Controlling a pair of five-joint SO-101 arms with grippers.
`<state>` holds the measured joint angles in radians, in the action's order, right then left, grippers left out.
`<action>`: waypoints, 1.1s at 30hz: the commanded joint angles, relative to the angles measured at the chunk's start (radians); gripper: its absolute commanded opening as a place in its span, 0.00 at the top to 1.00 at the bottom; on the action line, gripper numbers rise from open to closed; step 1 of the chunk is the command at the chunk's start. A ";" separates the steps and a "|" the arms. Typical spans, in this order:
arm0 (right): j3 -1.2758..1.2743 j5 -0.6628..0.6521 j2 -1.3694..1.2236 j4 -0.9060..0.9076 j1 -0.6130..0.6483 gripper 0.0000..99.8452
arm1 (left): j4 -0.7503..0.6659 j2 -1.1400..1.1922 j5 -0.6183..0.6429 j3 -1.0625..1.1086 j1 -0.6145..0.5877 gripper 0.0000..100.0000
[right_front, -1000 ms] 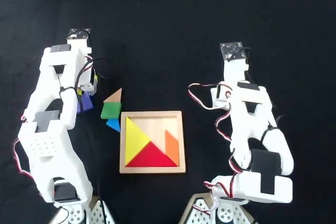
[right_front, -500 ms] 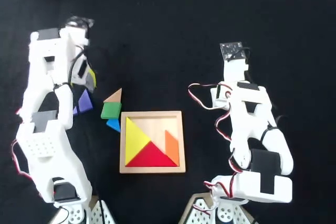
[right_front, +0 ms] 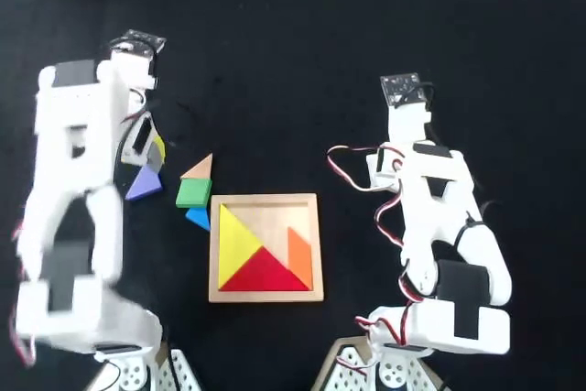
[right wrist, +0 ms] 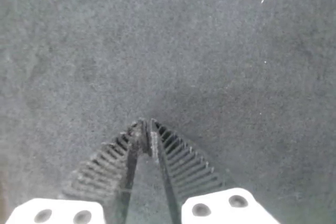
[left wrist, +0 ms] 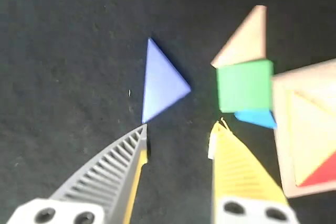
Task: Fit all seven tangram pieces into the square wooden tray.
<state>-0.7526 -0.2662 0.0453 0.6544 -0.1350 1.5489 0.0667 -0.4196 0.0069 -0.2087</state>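
The left gripper (left wrist: 178,128) hangs with its jaws apart and nothing between them, just short of the purple triangle (left wrist: 160,82). That piece lies flat on the black cloth, left of the tan triangle (right_front: 199,168), green square (right_front: 193,192) and blue piece (right_front: 198,217). These are all outside the wooden tray (right_front: 265,198), which already holds the yellow triangle (right_front: 236,243), red triangle (right_front: 265,272) and orange piece (right_front: 299,254). The right gripper (right wrist: 144,128) rests closed on nothing over bare cloth. The purple triangle looks light, stiff, thin and smooth-painted, so likely slippery. It is best pinched low across its long edge and the opposite corner.
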 commanded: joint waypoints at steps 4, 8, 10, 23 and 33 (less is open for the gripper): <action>0.039 -0.008 -0.001 -0.002 0.014 0.99 | -0.540 -0.499 0.049 0.596 -0.044 0.81; 0.038 -0.008 -0.001 -0.002 0.014 0.99 | -0.592 -0.508 0.114 0.657 -0.068 0.77; 0.038 -0.008 -0.001 -0.002 0.014 0.99 | -0.523 -0.453 0.103 0.605 -0.065 0.74; 0.038 -0.008 -0.001 -0.002 0.014 0.99 | -0.269 0.115 -0.060 0.136 -0.082 0.74; 0.038 -0.008 -0.001 -0.002 0.014 0.99 | -0.381 0.229 -0.061 0.105 -0.079 0.74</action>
<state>-0.7526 -0.2662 0.0453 0.6544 -0.1350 1.1945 0.2984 -0.4718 0.1665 -0.2823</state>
